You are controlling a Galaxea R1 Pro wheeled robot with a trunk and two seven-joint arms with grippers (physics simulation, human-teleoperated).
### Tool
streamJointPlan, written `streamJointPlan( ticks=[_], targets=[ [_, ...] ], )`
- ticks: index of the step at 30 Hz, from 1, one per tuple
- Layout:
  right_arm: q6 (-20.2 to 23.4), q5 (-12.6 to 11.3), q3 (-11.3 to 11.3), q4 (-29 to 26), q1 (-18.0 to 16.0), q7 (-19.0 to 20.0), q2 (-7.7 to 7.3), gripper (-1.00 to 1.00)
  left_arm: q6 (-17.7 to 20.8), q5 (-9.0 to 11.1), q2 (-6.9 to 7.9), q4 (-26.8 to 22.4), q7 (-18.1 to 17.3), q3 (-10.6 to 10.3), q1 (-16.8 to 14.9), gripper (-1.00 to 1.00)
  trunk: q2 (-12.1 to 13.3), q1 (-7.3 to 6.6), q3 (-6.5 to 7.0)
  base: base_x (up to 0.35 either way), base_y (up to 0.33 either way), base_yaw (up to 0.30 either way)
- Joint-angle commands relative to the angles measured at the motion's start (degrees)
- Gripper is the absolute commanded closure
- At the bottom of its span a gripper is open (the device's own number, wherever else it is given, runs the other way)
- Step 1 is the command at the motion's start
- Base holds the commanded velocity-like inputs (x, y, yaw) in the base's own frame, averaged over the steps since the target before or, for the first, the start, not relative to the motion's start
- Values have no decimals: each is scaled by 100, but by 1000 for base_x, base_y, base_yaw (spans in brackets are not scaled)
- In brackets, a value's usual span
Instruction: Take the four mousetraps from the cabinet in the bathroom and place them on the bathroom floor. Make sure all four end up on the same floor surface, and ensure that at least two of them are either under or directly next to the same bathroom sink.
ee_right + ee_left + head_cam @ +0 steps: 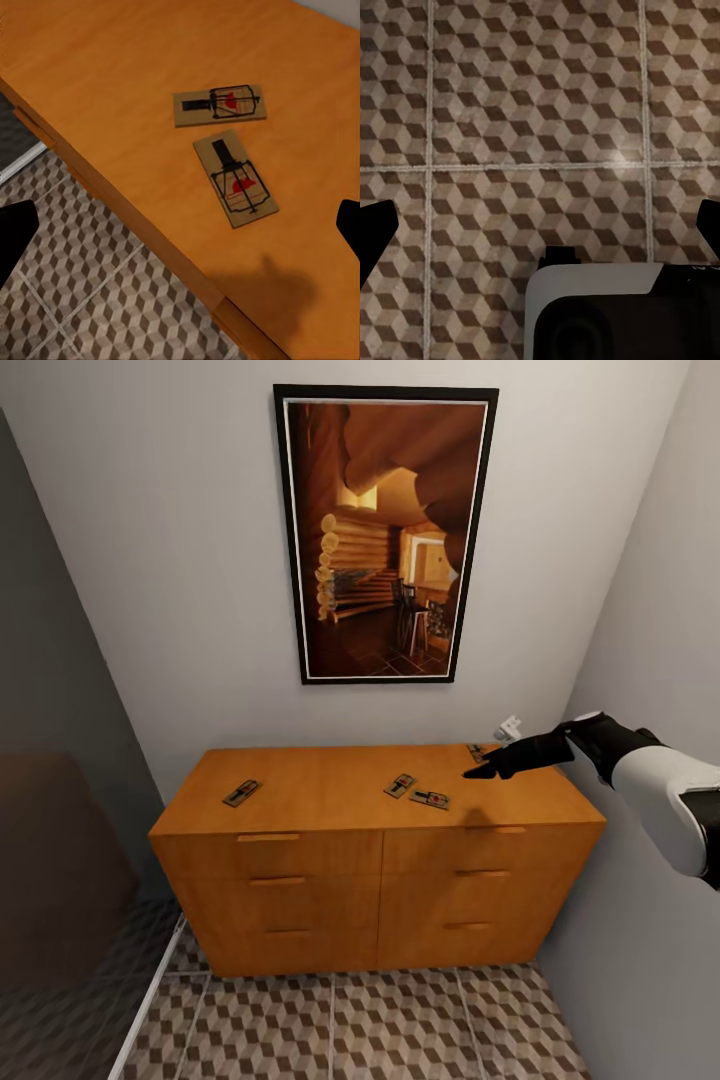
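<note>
Currently the right end effector (487, 770) hovers with fingers spread, empty, above the cabinet (330, 790) top near two adjacent mousetraps (225, 142); left end effector likewise spread.

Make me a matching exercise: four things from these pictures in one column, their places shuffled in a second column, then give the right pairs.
Things:
1. lone mousetrap
2. pair of mousetraps
3. framed picture
4. right claw

Places:
A. on the wall above the cabinet
B. left part of the cabinet top
C. over the right part of the cabinet top
D. right of the middle of the cabinet top, close together

Pairs: 1-B, 2-D, 3-A, 4-C
</note>
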Motion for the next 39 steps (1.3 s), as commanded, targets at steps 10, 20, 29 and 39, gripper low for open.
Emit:
streamJointPlan(
  ticks=[10, 20, 29, 39],
  targets=[
    [61, -47, 44, -10, 73, -34, 45, -100, -21, -3, -1, 5, 6, 11, -4, -100, -5, 0, -7, 0, 0, 0],
    [54, -47, 44, -9, 128, -120, 22, -100, -17, -3, -1, 5, 6, 11, -4, -100, -5, 0, -7, 0, 0, 0],
    [43, -47, 44, -9, 189, -141, -4, -100, -13, -3, -5, 5, 6, 11, -4, -100, -5, 0, -7, 128, 0, 0],
    [44, -47, 44, -9, 201, -142, 15, -100, -20, -3, -1, 5, 6, 11, -4, -100, -5, 0, -7, 124, 0, 0]
  ],
)
